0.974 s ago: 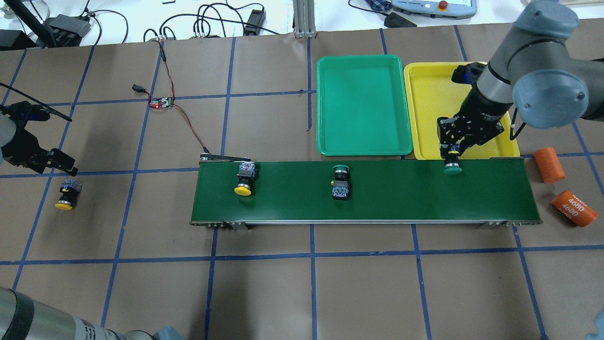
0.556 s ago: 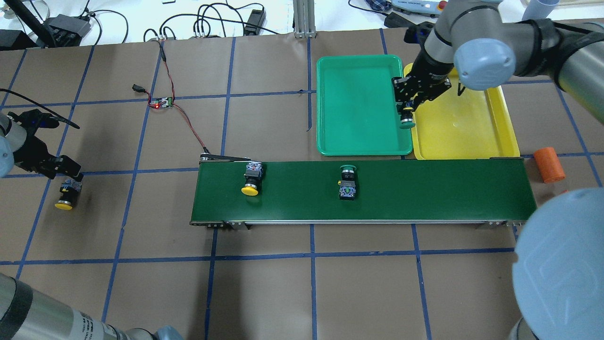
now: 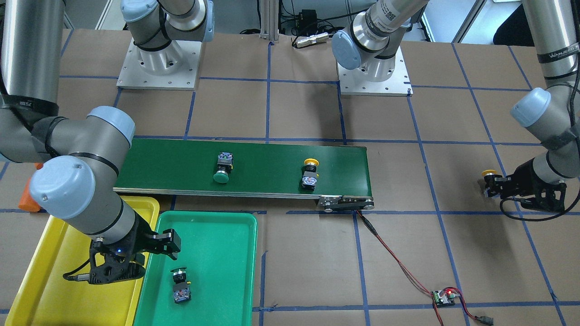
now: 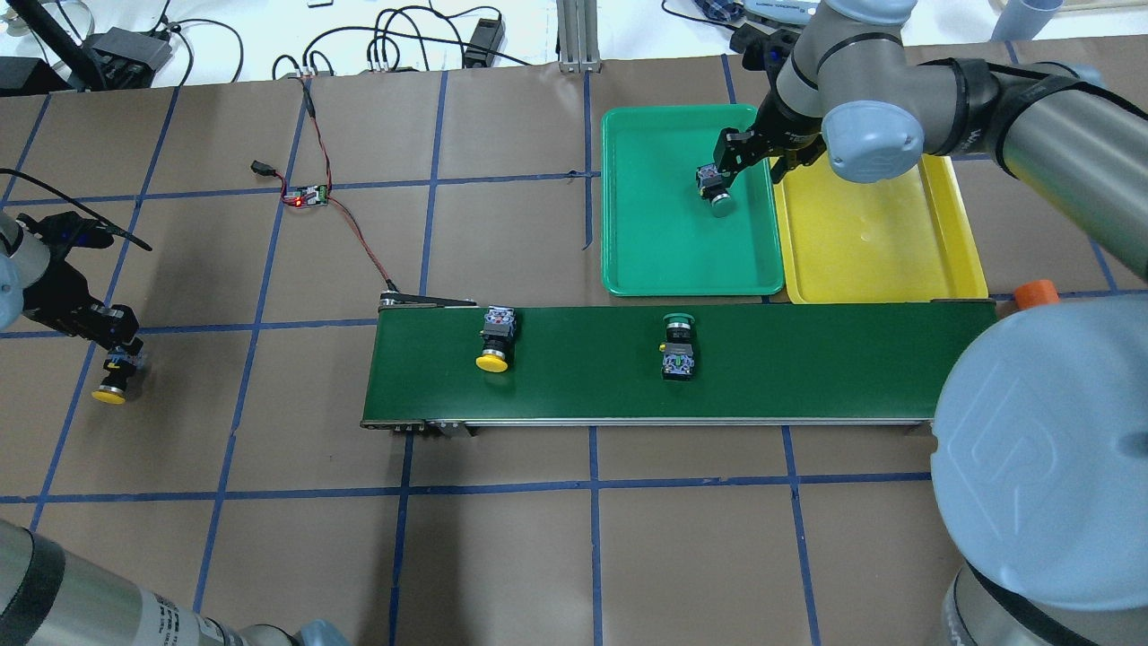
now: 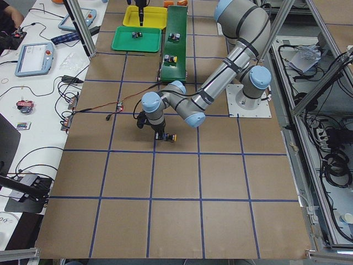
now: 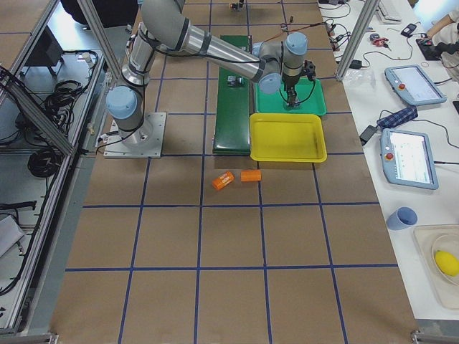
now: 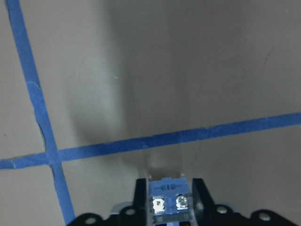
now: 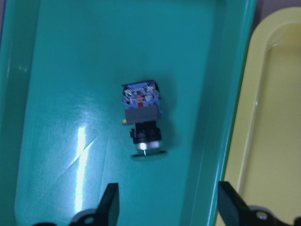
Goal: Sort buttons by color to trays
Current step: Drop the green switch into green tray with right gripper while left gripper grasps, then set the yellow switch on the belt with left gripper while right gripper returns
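A green button (image 4: 715,190) (image 8: 142,120) lies on its side in the green tray (image 4: 682,260), free of any grip. My right gripper (image 4: 749,157) (image 8: 169,207) hangs open just above it, beside the yellow tray (image 4: 879,242), which holds nothing. On the dark conveyor belt (image 4: 807,359) lie a yellow button (image 4: 495,345) and a green button (image 4: 679,345). Far left on the table paper, my left gripper (image 4: 115,345) is shut on another yellow button (image 4: 112,386). Its blue contact block (image 7: 164,205) sits between the fingers in the left wrist view.
An orange cylinder (image 4: 1036,292) peeks out right of the belt; two orange cylinders (image 6: 235,178) show in the exterior right view. A small circuit board (image 4: 309,195) with a red wire runs to the belt's left end. My right arm's elbow (image 4: 1040,467) blocks the overhead view's lower right.
The right gripper carried the green button from the belt's right end to the green tray and let it go. The left gripper came down and shut on the yellow button. Belt buttons drifted right.
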Motion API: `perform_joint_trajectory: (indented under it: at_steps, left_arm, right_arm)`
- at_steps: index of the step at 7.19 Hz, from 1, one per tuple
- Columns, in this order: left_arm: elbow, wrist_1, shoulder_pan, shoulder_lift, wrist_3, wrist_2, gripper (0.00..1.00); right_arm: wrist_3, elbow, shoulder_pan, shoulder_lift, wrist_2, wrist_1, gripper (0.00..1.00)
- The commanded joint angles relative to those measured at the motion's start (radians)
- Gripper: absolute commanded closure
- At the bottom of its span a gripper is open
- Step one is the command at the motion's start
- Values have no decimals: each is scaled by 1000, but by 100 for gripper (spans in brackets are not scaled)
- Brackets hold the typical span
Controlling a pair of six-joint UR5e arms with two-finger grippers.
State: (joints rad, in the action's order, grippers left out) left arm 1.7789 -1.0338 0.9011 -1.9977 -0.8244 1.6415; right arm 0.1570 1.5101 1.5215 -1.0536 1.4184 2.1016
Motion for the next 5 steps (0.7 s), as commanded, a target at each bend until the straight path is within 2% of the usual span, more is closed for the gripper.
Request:
perform_joint_trajectory:
  at_steps: [1,4,5]
  left_arm:
    - [-45,-128,40,58,13,0,100]
    - [-104,-274,227,149,257,-3,100]
    - [-102,-302,322,186,387,-35,100]
  right_arm:
    - [9,68,-47,-103,83,-168,0]
    - [56,322,-141,-332,79,-173,0]
    - [114,373,-152,-353,62,-173,0]
